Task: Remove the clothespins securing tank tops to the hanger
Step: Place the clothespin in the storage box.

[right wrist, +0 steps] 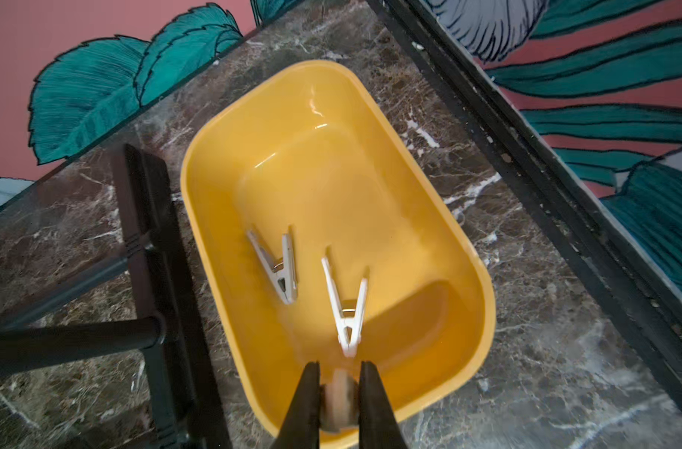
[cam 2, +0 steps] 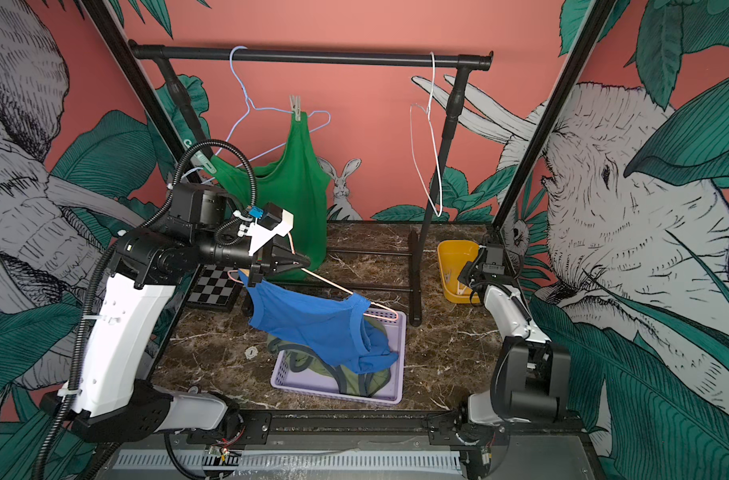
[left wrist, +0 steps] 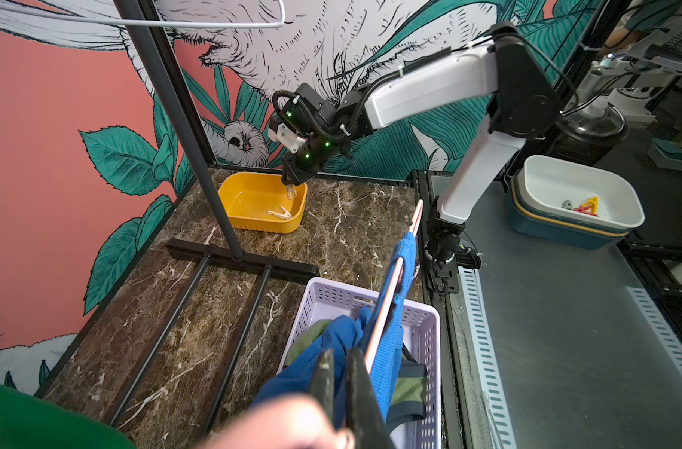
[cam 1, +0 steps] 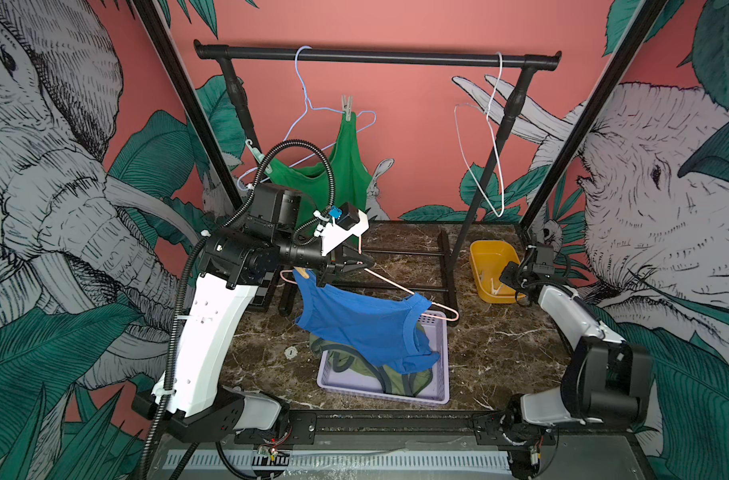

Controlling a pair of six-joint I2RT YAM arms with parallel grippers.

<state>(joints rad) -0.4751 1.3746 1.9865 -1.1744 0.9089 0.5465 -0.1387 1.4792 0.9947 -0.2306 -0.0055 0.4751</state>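
With the table [cam 1: 499, 353] as the dial in both top views, the green tank top [cam 1: 342, 174] hangs at eleven o'clock. It is on a pale blue hanger [cam 1: 325, 109] hooked over the black rail [cam 1: 375, 56]. A mint clothespin [cam 1: 252, 150] pins its left strap and a grey-beige clothespin [cam 1: 347, 109] pins its right strap.

Just in front of it, the left jaws are clenched on the wire of a pink hanger [cam 1: 389, 282], which slants down toward four o'clock. A yellowish clothespin [cam 1: 303, 273] sits at that hanger's left end. The blue tank top [cam 1: 367, 328] drapes from the pink wire. Its lower end sags into the lilac basket [cam 1: 379, 395] at six o'clock, on top of the olive tank top [cam 1: 412, 380].

A bare white hanger [cam 1: 495, 166] hangs from the rail at one o'clock. At two o'clock the right jaws, poised over the yellow tub [cam 1: 485, 257], grasp a pale clothespin [left wrist: 291, 191]. Two white clothespins [right wrist: 279, 268] lie apart on the tub's floor.
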